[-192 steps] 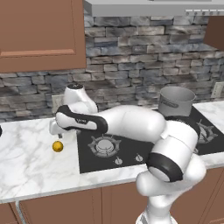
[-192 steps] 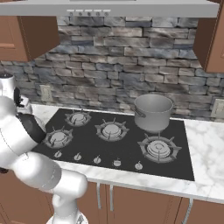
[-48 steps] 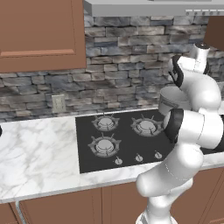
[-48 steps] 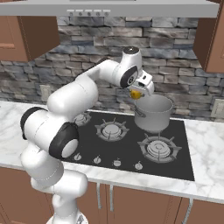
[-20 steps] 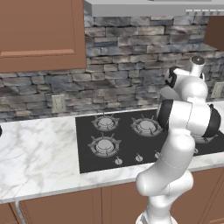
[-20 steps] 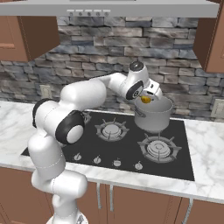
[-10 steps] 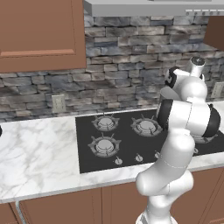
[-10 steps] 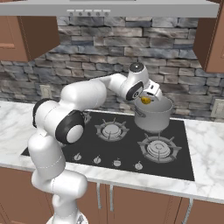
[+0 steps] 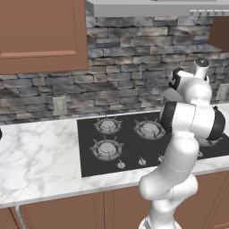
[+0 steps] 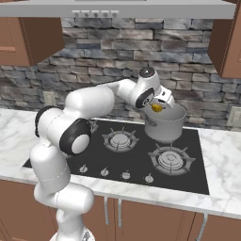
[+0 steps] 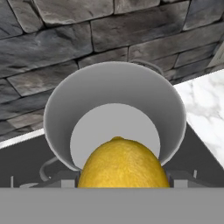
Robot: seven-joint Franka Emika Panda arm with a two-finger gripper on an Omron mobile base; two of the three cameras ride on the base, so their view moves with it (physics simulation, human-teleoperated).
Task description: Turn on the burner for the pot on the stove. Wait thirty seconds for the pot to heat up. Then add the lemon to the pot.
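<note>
The grey pot [image 10: 165, 124] stands on the back right burner of the black stove [image 10: 117, 155]. My gripper [image 10: 159, 106] hangs just over the pot's near left rim, shut on the yellow lemon [image 10: 156, 108]. In the hand view the lemon [image 11: 123, 164] sits low in the picture, in front of the pot's open mouth [image 11: 114, 109], whose grey floor is bare. In the left base view my own arm covers most of the pot [image 9: 170, 95], and the stove [image 9: 127, 141] lies to its left.
A row of small silver knobs [image 10: 126, 175] runs along the stove's front edge. The stone wall stands close behind the pot, with a range hood [image 10: 141, 8] overhead. White marble counter [image 10: 221, 155] lies to the right of the stove.
The lemon left the counter to the left of the stove and came over the pot in my gripper, which then lowered to the rim. Over the last second nothing has moved.
</note>
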